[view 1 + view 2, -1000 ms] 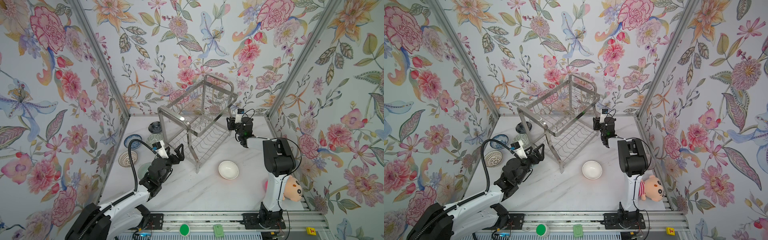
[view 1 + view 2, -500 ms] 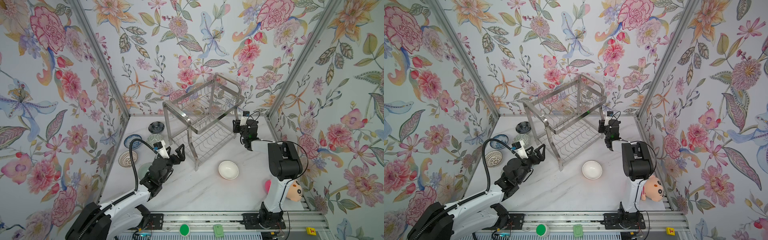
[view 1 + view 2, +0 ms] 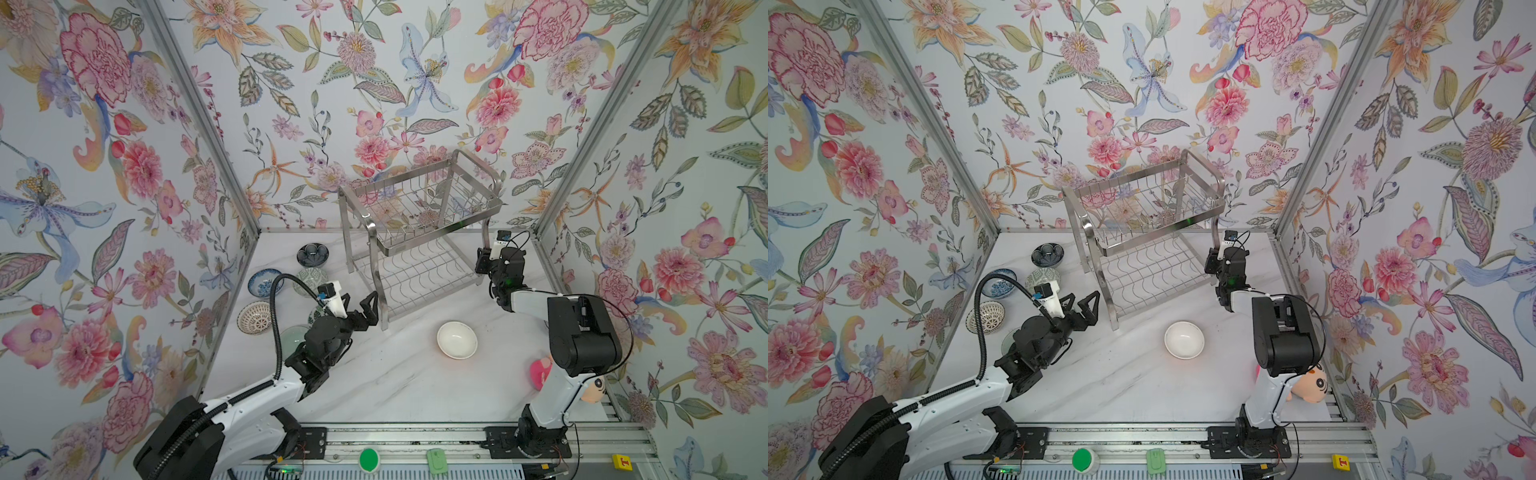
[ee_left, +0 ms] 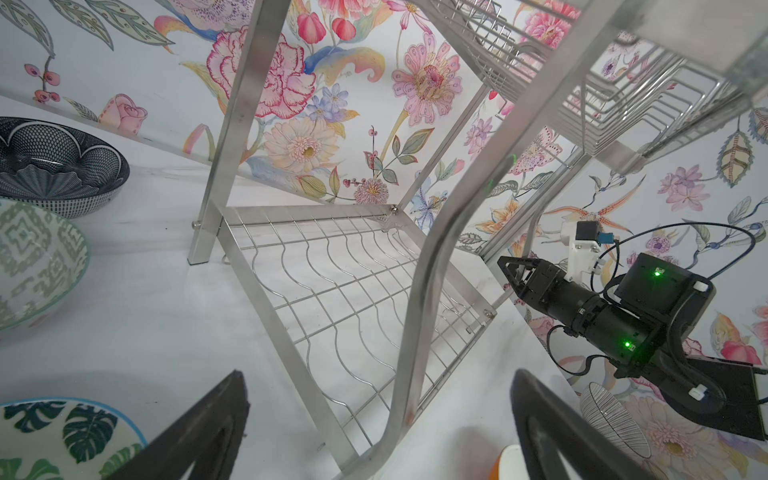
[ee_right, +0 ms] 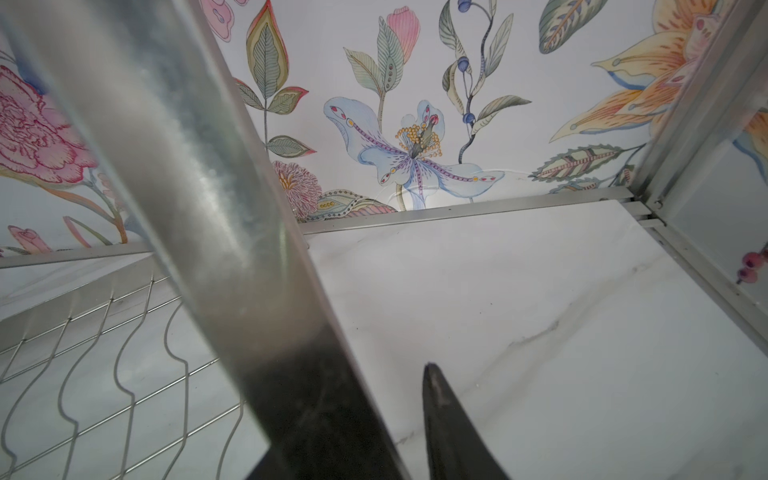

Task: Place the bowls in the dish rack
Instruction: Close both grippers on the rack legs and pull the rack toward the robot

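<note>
The dish rack [image 3: 376, 270] [image 3: 1100, 278] stands at the back middle with both tiers bare. My right gripper [image 3: 483, 261] [image 3: 1212, 262] is at its front right leg [image 5: 199, 166]. That leg passes between the fingers and hides one of them, and a narrow gap shows beside the visible fingertip [image 5: 432, 382]. My left gripper [image 3: 371, 311] [image 4: 374, 432] is open and empty, and its fingers straddle the front left leg [image 4: 419, 291] without touching it. A white-and-orange bowl [image 3: 457, 340] [image 3: 1184, 340] sits in front of the rack. Several bowls lie at the left: dark navy [image 3: 312, 254], grey-green [image 4: 33, 266] and leaf print [image 4: 62, 432].
A blue-white floral bowl [image 3: 265, 283], a tan lattice bowl [image 3: 254, 318] and a clear bowl [image 3: 293, 336] lie along the left wall. A plush toy [image 3: 1310, 384] sits behind the right arm's base. The flowered walls close in on three sides.
The dish rack has swung and slid to the right and back, with my right gripper moving along at its front right leg. The right jaws have narrowed. My left arm has hardly moved.
</note>
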Controlling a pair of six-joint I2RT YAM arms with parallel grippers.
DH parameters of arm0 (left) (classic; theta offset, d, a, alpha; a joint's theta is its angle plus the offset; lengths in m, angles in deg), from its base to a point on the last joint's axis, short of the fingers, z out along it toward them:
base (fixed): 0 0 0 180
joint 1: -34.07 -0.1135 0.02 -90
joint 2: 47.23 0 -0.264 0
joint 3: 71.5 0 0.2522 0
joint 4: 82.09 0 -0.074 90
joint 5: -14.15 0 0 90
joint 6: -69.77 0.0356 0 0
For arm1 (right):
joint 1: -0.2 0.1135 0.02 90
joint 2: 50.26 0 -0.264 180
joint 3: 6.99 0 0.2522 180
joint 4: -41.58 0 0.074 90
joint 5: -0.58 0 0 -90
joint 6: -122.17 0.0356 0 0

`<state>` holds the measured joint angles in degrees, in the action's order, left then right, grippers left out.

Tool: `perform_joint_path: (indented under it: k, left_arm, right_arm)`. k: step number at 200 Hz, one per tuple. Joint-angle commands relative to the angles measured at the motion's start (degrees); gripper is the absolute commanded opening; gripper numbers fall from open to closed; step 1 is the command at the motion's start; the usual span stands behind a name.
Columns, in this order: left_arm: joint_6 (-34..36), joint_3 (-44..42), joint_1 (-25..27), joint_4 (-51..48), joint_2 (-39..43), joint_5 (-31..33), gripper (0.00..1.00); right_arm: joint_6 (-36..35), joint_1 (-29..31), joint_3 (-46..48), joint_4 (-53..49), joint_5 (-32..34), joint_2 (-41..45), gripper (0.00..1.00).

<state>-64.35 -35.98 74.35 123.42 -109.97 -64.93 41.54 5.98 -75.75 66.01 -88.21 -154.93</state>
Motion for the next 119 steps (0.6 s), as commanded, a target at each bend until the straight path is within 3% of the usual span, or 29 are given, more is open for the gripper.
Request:
perform_joint_path:
  k: [1,34,58,119]
  left_arm:
    - [1.8,2.2,1.0,2.4,-4.1,1.0,0.99]
    - [-1.3,8.7,1.7,3.1,-14.7,2.3,0.99]
    - [-1.7,12.4,3.9,3.4,-20.5,7.4,1.00]
    - [-3.7,12.2,4.2,7.2,-25.0,16.5,0.97]
  right_arm:
    - [11.1,-1.0,2.2,-0.8,2.3,2.7,0.23]
    - [12.5,-1.0,4.8,-0.8,2.6,4.8,0.20]
    - [13.3,-0.9,5.9,-1.1,2.4,6.0,0.19]
    - [13.6,-0.9,9.5,-1.7,2.8,10.0,0.15]
